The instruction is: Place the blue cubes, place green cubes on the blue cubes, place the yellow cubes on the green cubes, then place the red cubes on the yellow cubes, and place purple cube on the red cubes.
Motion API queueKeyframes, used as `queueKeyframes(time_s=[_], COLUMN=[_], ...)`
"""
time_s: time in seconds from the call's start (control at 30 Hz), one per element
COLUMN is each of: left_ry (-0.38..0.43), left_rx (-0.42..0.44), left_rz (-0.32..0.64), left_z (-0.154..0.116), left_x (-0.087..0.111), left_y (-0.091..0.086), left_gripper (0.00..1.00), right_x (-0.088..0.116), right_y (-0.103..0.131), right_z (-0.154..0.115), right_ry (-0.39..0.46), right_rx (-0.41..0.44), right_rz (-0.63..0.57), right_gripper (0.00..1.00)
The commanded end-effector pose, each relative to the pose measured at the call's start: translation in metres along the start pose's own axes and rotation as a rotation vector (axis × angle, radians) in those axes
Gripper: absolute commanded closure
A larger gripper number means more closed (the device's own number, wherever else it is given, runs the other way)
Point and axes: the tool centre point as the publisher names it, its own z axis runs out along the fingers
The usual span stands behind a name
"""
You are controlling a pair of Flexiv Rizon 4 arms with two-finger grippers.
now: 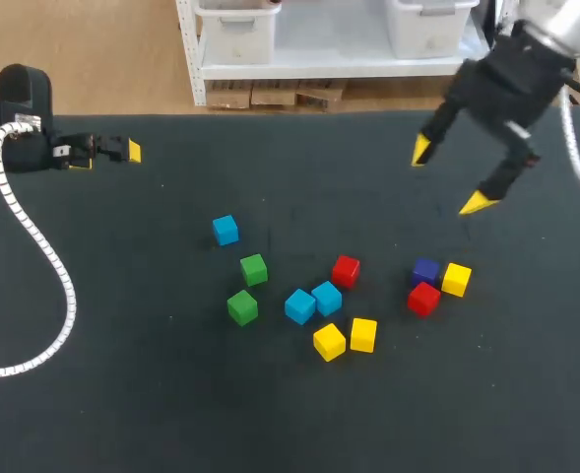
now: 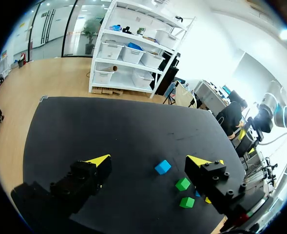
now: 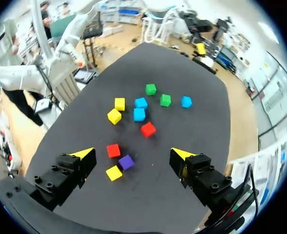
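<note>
Three blue cubes lie on the black table: one apart (image 1: 225,230) and a touching pair (image 1: 313,303). Two green cubes (image 1: 254,269) (image 1: 242,307) sit between them. Two yellow cubes (image 1: 346,338) lie nearest the front, and a red cube (image 1: 346,271) sits mid-table. To the right, the purple cube (image 1: 426,270), a red cube (image 1: 423,299) and a yellow cube (image 1: 456,279) form a cluster. My right gripper (image 1: 450,177) (image 3: 132,153) hangs open above that cluster, where the purple cube (image 3: 126,162) shows between its tips. My left gripper (image 1: 107,156) (image 2: 149,161) stands open at the far left, with the lone blue cube (image 2: 162,167) ahead of it.
A ribbed white cable (image 1: 43,258) from the left arm loops over the table's left part. The table's far edge (image 1: 299,114) runs just behind both grippers.
</note>
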Motion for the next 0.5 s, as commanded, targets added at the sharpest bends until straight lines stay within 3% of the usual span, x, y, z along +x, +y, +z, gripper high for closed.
queueKeyframes(time_s=[0.03,0.5], left_ry=[0.001,0.001], left_rx=[-0.002,-0.002], left_rz=[-0.001,-0.001], left_z=[0.0,0.0], left_x=[0.0,0.0], left_y=[-0.001,-0.001], left_gripper=[0.0,0.0], right_x=[-0.018,-0.068], right_y=[0.003,0.002], right_z=[0.016,0.078], right_ry=[0.087,0.132], right_rx=[-0.005,-0.047], right_rz=[-0.042,-0.219], right_gripper=[0.0,0.0])
